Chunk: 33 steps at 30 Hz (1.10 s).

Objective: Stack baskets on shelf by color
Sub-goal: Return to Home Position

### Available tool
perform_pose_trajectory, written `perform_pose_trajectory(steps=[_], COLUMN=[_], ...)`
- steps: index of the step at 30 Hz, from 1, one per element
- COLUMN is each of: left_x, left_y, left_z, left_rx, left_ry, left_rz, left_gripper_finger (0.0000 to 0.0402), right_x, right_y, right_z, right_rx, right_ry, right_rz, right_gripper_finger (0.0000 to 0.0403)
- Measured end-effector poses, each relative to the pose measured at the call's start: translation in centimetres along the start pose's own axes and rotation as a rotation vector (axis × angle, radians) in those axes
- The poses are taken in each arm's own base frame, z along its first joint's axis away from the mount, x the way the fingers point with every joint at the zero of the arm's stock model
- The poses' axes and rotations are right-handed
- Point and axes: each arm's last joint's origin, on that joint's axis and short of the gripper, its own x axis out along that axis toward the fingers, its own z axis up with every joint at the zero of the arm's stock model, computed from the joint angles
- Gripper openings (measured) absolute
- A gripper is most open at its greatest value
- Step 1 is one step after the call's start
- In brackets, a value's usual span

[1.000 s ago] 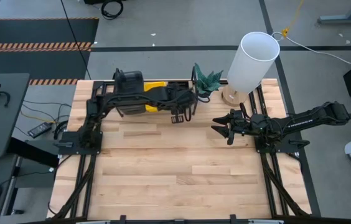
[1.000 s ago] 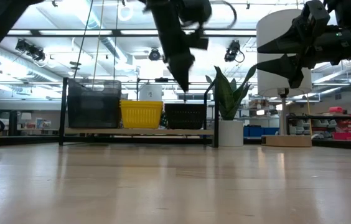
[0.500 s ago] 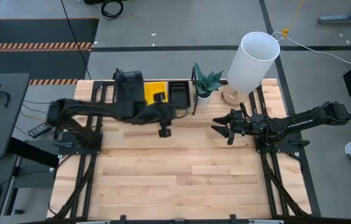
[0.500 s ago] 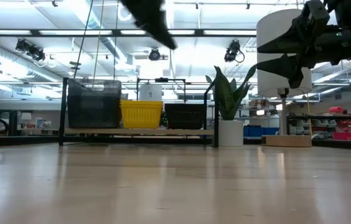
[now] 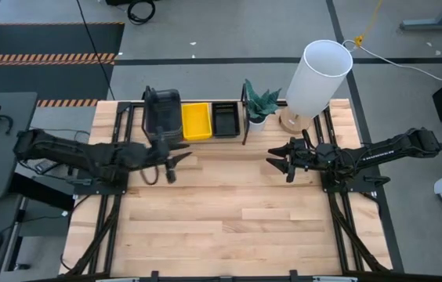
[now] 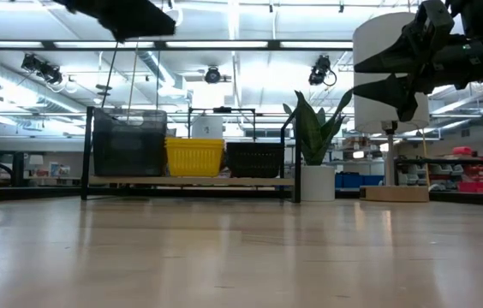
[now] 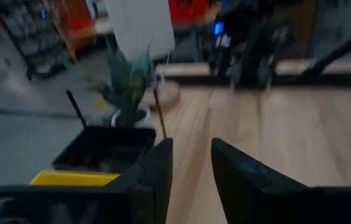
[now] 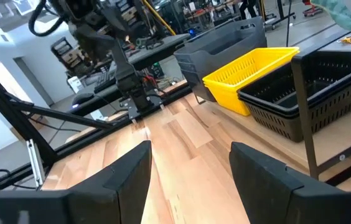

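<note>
The shelf stands along the table's far edge and carries three stacks side by side: grey baskets, yellow baskets and black mesh baskets, each resting by its bottom on the plank. My left gripper hovers open and empty over the table, near of the grey stack; its wrist view looks past the open fingers at the black basket. My right gripper waits open in the air over the table's right part, also seen as the right gripper.
A small potted plant stands just right of the shelf, and a tall white lamp on a wooden base sits at the far right corner. The bare wooden tabletop stretches toward the near edge.
My left gripper has drawn back from above the black baskets on the shelf, moving toward the table's left and a little toward its near edge, and the arm has folded back to the left. The baskets on the shelf have stayed in place.
</note>
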Motion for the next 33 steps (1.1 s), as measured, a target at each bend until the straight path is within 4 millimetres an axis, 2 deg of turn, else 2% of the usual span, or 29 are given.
perform_pose_trajectory(steps=[6, 12, 22, 27, 33], left_x=[-3.2, -4.9, -5.6, -5.7, -5.7], left_y=[0.3, 0.2, 0.6, 0.7, 0.7], left_z=[-1.2, -3.4, -8.4, -9.6, -10.1], left_rx=[-0.042, -0.030, -0.124, -0.153, -0.145], left_ry=[-0.174, -0.272, -0.338, -0.364, -0.354], left_rz=[-0.020, -0.042, -0.014, -0.009, -0.009], left_gripper_finger=[0.0116, 0.0116, 0.0116, 0.0116, 0.0116], right_x=[0.0, 0.0, 0.0, -0.2, -1.2], right_y=[0.0, 0.0, 0.0, -0.2, -1.0], right_z=[0.0, 0.0, 0.1, -0.2, -1.3], right_rx=[0.000, 0.000, 0.001, -0.011, -0.059], right_ry=[0.000, 0.000, -0.004, 0.032, 0.184], right_rz=[-0.003, -0.003, 0.000, -0.017, -0.084], right_gripper_finger=[0.0221, 0.0221, 0.0221, 0.0221, 0.0221])
